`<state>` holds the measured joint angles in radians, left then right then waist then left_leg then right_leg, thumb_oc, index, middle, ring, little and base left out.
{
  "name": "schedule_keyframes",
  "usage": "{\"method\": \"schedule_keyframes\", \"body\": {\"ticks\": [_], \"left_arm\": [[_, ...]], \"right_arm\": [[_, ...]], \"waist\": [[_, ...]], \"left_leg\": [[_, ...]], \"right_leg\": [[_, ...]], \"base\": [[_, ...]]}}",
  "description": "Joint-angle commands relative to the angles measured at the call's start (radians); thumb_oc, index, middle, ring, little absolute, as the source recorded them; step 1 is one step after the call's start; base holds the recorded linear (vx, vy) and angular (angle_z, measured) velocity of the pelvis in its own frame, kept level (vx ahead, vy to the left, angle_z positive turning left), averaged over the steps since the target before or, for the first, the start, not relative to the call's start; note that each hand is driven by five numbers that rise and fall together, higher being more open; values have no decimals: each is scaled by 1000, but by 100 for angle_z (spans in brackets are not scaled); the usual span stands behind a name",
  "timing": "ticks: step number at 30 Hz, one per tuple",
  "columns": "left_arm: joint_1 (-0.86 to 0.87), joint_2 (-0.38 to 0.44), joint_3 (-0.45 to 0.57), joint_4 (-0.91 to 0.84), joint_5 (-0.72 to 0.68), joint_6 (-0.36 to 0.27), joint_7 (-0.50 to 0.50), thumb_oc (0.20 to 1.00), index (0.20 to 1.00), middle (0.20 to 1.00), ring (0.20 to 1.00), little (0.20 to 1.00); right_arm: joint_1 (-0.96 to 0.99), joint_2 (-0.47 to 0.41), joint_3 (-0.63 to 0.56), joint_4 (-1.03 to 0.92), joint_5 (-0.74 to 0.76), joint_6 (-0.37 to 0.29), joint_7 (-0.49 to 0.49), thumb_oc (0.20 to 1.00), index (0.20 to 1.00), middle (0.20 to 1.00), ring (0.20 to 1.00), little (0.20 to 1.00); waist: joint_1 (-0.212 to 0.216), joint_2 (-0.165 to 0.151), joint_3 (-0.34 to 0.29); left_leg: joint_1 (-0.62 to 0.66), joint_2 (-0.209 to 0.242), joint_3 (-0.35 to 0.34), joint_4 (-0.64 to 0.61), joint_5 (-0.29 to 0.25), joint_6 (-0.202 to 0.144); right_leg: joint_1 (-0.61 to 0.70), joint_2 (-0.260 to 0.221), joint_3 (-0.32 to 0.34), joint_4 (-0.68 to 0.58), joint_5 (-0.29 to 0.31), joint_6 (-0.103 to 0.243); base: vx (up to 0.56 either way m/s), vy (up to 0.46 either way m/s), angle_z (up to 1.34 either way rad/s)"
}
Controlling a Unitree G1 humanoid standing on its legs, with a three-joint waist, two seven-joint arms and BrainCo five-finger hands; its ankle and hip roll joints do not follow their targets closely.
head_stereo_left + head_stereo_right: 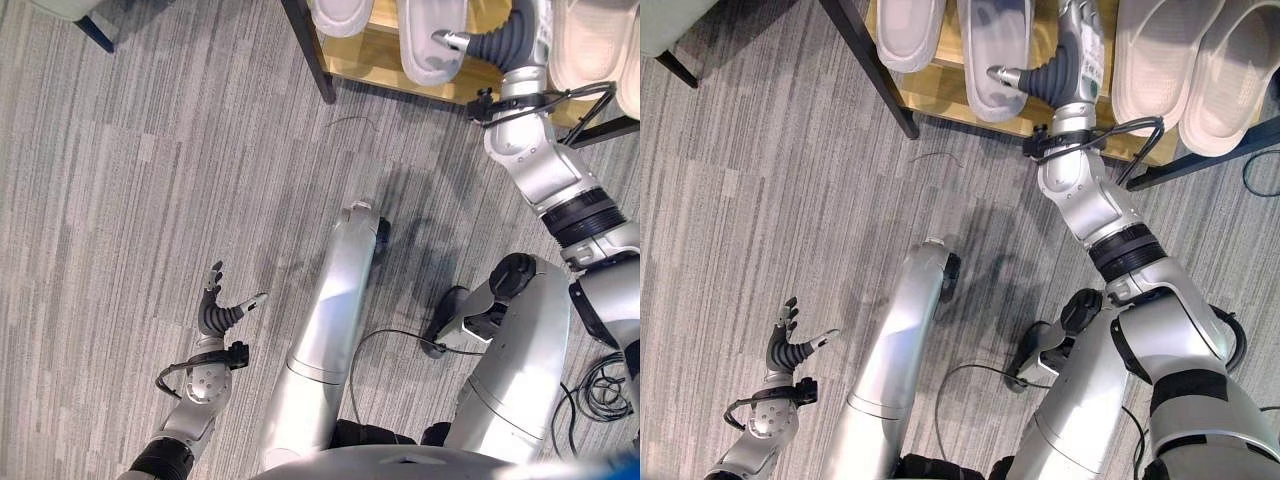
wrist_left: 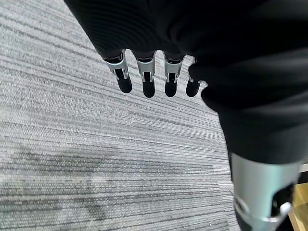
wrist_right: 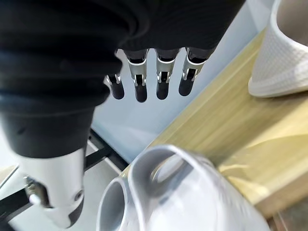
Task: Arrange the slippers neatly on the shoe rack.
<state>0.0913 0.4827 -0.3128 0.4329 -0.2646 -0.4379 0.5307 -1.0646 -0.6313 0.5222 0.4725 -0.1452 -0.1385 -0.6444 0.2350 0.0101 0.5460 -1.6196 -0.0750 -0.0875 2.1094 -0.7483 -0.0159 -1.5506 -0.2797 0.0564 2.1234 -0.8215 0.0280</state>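
Note:
A wooden shoe rack (image 1: 940,95) with black legs stands at the far edge of the carpet. On its shelf lie a pale slipper (image 1: 908,30), a grey slipper (image 1: 992,45) and two cream slippers (image 1: 1160,60) side by side at the right. My right hand (image 1: 1072,55) hovers over the shelf between the grey slipper and the cream pair, fingers straight and open, thumb reaching toward the grey slipper (image 3: 168,192) without gripping it. A cream slipper (image 3: 288,57) rests past its fingers (image 3: 163,82). My left hand (image 1: 215,312) hangs open and empty low over the carpet, its fingers (image 2: 144,82) straight.
Grey striped carpet (image 1: 150,180) stretches in front of the rack. A black rack leg (image 1: 308,50) slants down at the shelf's left end. Another piece of furniture with a dark leg (image 1: 95,30) stands at the far left.

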Motion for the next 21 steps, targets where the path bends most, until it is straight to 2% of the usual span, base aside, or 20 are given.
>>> {"method": "schedule_keyframes", "body": {"ticks": [1, 9, 21], "left_arm": [[74, 18, -8, -29, -3, -11, 29, 1000, 1000, 1000, 1000, 1000], [66, 10, -8, -18, 3, -9, 39, 1000, 1000, 1000, 1000, 1000], [44, 32, -33, 12, 2, -17, 40, 1000, 1000, 1000, 1000, 1000]], "right_arm": [[-33, 0, 3, -25, -42, -47, 6, 1000, 1000, 1000, 1000, 1000], [33, 15, -19, -27, -68, -40, 12, 1000, 1000, 1000, 1000, 1000], [-131, 172, 0, 297, -12, -1, -17, 1000, 1000, 1000, 1000, 1000]], "waist": [[39, -27, -26], [32, -33, -26], [49, -8, -26]], "left_leg": [[50, 3, -109, 44, -99, -114], [50, 9, -105, 35, -98, -106], [50, 8, -108, 39, -97, -104]], "right_leg": [[38, 12, 128, 53, 215, -107], [31, 13, 129, 47, 210, -109], [34, 13, 125, 52, 208, -111]], "base": [[0, 0, 0], [0, 0, 0], [0, 0, 0]]}}
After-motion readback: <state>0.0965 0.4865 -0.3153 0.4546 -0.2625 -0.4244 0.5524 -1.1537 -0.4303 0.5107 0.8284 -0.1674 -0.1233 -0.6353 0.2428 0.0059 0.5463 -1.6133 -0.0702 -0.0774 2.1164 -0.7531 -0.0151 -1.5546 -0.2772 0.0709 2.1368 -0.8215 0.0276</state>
